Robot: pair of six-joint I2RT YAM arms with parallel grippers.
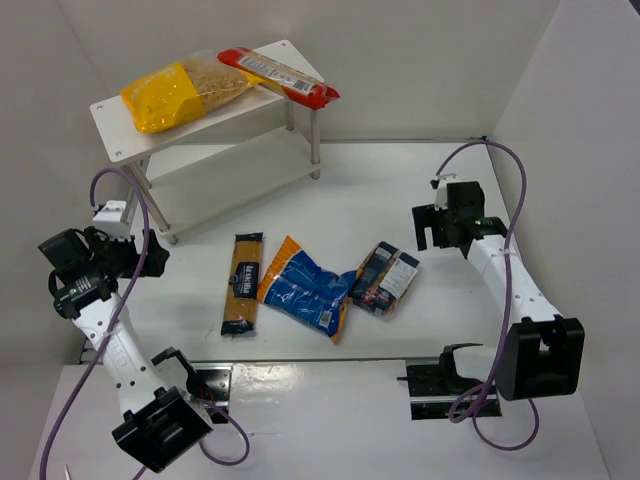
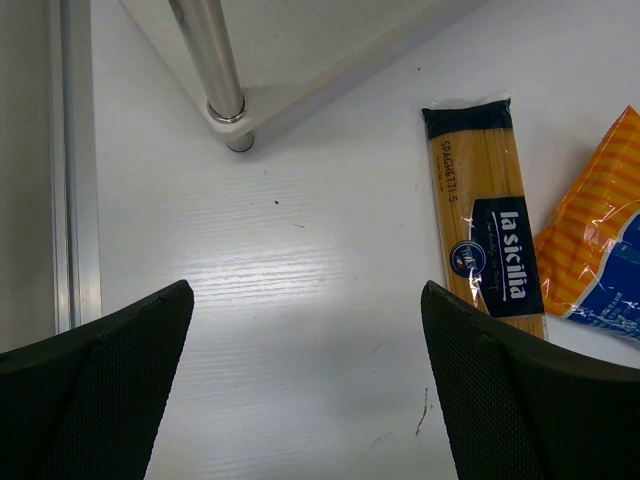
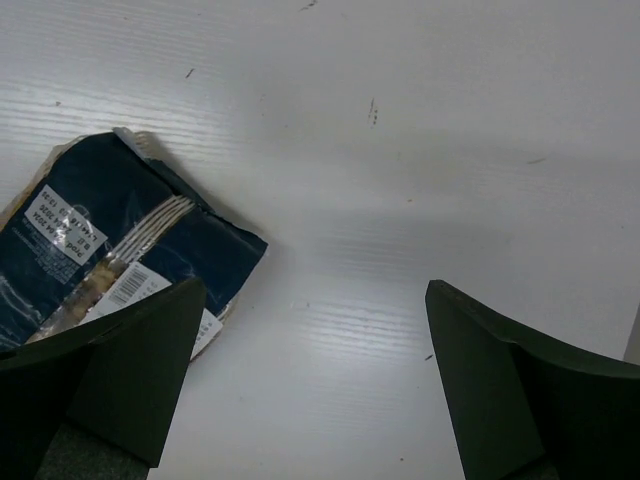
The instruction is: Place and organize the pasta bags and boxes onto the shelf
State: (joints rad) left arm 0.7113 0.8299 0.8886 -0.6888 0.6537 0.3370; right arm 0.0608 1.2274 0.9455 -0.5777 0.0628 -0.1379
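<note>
Left claw (image 2: 305, 300) hangs over the white table (image 1: 360, 190) with its black fingers spread wide and nothing between them; in its wrist view the long narrow orange-brown spaghetti pack (image 2: 490, 215) lies flat at two o'clock, clear of the fingers. The right claw (image 3: 315, 290) is spread just as wide and holds nothing; the dark blue pasta pack (image 3: 110, 240) lies at nine o'clock, its corner running behind the finger on that side, and I cannot tell whether they touch. From overhead, three packages lie on the table between the arms: the spaghetti pack; the crinkly blue-and-orange plastic bag (image 1: 308, 290) just beside it at three o'clock; the dark blue pack touching the bag's right end. Farther back, at eleven o'clock, the one white two-tier shelf (image 1: 115, 125) carries two packages on its top board: a yellow clear bag (image 1: 185, 92), and a long red pack (image 1: 280, 75) touching its clear end; five packages in all.
</note>
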